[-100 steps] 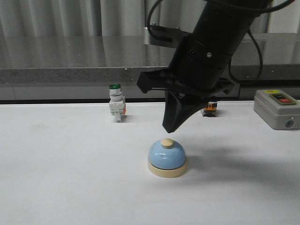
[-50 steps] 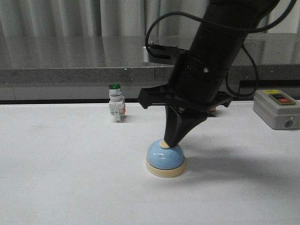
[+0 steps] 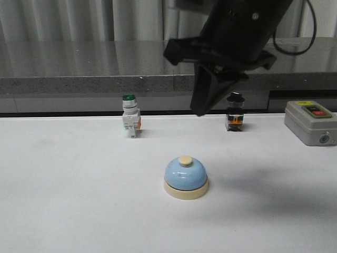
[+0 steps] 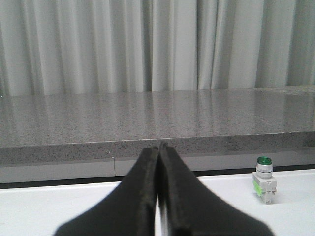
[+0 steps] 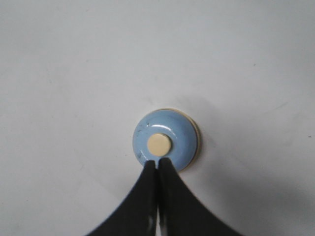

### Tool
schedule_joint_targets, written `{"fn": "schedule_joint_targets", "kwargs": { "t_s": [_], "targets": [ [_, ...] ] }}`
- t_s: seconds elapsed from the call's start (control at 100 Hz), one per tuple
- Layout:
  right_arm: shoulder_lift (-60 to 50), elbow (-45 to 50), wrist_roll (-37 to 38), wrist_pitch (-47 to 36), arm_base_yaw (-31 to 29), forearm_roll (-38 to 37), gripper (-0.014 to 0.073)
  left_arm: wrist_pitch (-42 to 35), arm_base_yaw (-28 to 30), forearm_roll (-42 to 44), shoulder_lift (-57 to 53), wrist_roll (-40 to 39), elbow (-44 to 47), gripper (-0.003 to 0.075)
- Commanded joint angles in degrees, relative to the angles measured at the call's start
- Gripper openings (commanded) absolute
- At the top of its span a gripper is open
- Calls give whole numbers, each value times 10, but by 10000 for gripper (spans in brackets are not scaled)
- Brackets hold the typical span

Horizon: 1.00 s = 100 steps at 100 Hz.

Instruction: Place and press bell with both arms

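The bell (image 3: 186, 178) sits upright on the white table (image 3: 73, 200), untouched. The right gripper (image 3: 199, 108) hangs well above it, pointing down, fingers pressed together and empty. The left gripper (image 4: 158, 147) is likewise clenched, holding nothing, facing the grey counter.

From the front I see my right arm (image 3: 237, 37) cut off by the top edge, and the grey box (image 3: 310, 122) cropped at the right edge. The left tool (image 4: 158, 147) is out of that view. In the right wrist view, the right tool (image 5: 157, 162) hides part of the bell's (image 5: 172, 132) rim.

Blue bell (image 3: 186, 178) — upright, untouched
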Motion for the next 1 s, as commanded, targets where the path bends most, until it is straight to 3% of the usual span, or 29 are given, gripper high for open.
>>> {"fn": "schedule_joint_targets", "kwargs": {
  "t_s": [0.0, 0.55, 0.99],
  "targets": [
    [-55, -10, 18, -6, -3, -29, -60, -46, 0, -1, -17, -5, 24, -20],
    [-273, 93, 267, -9, -5, -345, -60, -46, 0, -1, -17, -5, 24, -20],
    [-482, 211, 278, -33, -128, -351, -60, -46, 0, -1, -17, -5, 24, -20]
  ]
}}
